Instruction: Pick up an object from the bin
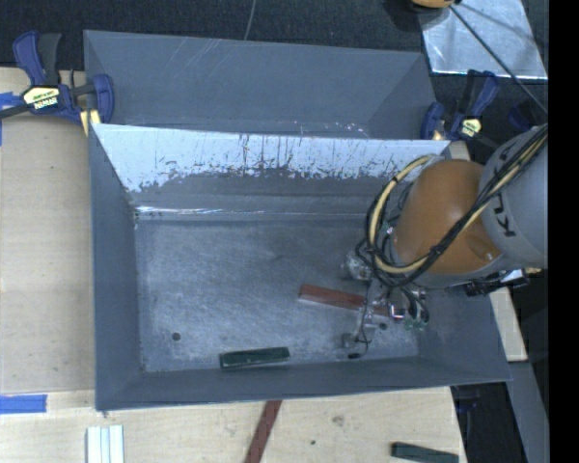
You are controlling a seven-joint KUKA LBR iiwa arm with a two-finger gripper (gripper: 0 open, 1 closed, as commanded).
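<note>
My gripper (359, 341) hangs low over the bin floor near the front right corner, its thin fingers pointing down just above the floor. A flat reddish-brown strip (330, 298) lies on the floor right behind and to the left of the fingers, its right end passing under the gripper body. A dark green bar (255, 358) rests along the front wall, well to the left of the fingers. Nothing shows between the fingers.
The arm with its orange cover and looped cables reaches in over the bin's right side. The front wall and the right wall stand close to the gripper. A small dark speck lies on the floor at the front left.
</note>
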